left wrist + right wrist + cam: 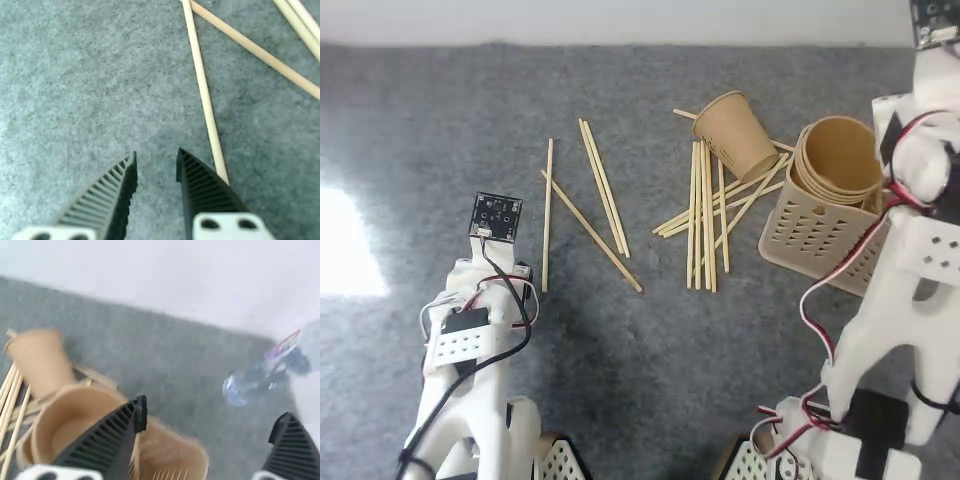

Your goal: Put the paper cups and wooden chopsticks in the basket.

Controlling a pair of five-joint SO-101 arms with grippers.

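Several wooden chopsticks lie on the grey mat: a loose group [595, 200] in the middle and a bundle [705, 215] nearer the basket. One paper cup [735, 132] lies tipped on its side over that bundle. The perforated beige basket [815, 240] holds a stack of paper cups [840, 155]. My left gripper [156, 155] is open just above the mat, nothing between its fingers, with a single chopstick [202, 85] alongside one finger. My right gripper [215, 415] hangs wide open and empty above the basket [170, 455] and the stacked cups [75, 420]; the tipped cup [37, 357] lies beyond.
The left arm [470, 340] stands at the front left, the right arm [910, 260] at the right beside the basket. A clear plastic bottle [265, 375] lies on the mat near its far edge. Bare mat stretches left of the chopsticks.
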